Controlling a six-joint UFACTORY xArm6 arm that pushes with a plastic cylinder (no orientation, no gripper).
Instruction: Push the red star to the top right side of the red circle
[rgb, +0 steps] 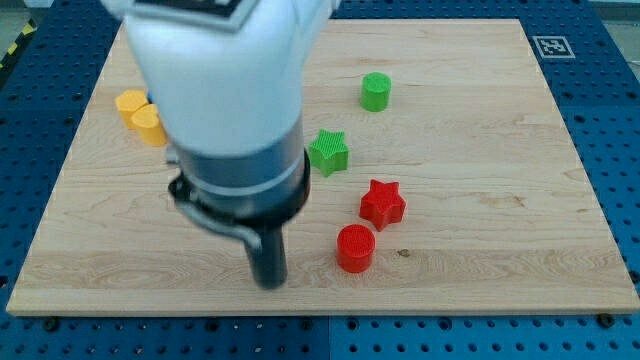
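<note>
Star (382, 202) just up-right of circle (355, 248); rod tip (269, 283) left of circle, apart.

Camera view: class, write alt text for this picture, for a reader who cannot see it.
A robot arm's dark rod, my tip, rests on a wooden board, to the view's left of a red circle with a red star just above and right of it. Farther up sit a green star, a green cylinder and two yellow blocks.

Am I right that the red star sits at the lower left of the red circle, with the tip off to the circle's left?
Not quite. The camera view shows the red star at the upper right of the red circle, nearly touching it. My tip is indeed off to the circle's left.
</note>
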